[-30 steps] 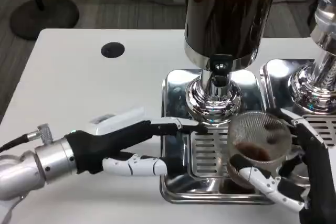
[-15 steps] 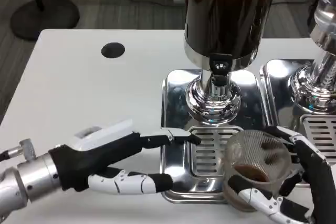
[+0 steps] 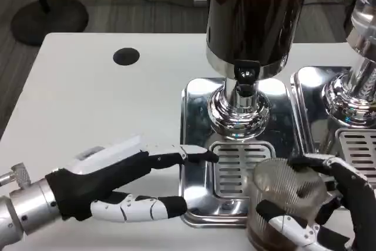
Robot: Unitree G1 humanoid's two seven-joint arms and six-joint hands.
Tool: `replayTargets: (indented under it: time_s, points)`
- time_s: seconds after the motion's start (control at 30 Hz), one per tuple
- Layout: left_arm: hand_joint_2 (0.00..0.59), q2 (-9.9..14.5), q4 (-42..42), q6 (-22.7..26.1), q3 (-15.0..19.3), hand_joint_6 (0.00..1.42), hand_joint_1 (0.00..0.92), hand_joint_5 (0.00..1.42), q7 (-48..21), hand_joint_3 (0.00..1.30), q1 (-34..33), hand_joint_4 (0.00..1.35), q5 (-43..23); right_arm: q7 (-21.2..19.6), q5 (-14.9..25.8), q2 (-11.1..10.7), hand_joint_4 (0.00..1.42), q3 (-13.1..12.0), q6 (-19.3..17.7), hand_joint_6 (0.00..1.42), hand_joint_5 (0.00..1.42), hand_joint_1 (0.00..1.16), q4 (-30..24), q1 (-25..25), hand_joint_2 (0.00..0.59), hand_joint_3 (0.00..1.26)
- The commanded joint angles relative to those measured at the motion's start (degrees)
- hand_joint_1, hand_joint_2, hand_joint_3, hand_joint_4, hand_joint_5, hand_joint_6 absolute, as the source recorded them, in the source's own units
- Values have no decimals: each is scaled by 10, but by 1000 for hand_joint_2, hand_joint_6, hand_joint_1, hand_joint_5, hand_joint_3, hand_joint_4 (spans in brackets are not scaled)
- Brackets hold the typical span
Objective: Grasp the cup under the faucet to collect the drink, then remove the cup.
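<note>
White table fills most of the head view, with grey floor and a round dark stand base beyond its far edge. On it stands the drink dispenser, a tall cylinder of dark liquid on a chrome column, and everything else is placed here against that landmark. At the front of the column, just under the cylinder, is the faucet. Below the dispenser lies its chrome drip tray, with a slotted grille in the half nearer the robot. A second chrome dispenser stands just to the right of the first, with its own tray. Far to the left of the dispenser, a black round hole marks the table top.

The cup, clear and ribbed with dark drink in its bottom, sits well forward of the faucet, at the near right corner of the drip tray and over its front edge, no longer beneath the spout. The right hand grasps it: fingers wrap the near side, and others curl over the far rim.

The left hand lies to the near left of the dispenser, released and holding nothing, its fingers stretched out flat towards the tray. The upper fingertips reach the tray's left rim beside the grille; the lower ones stop just short of its near left corner.
</note>
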Motion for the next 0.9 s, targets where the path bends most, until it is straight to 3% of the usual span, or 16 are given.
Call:
replayTargets:
  time_s: [0.03, 0.9]
  points:
    - [190, 8, -2, 1, 8, 212, 0, 170, 1, 172, 4, 129, -2, -18, 4, 3, 618, -5, -31, 1023, 777, 667, 3, -13, 208, 541]
    - [192, 4, 10, -3, 10, 226, 0, 174, 2, 172, -3, 130, 6, -55, -12, 8, 643, -17, -74, 1096, 815, 691, 8, -16, 204, 570]
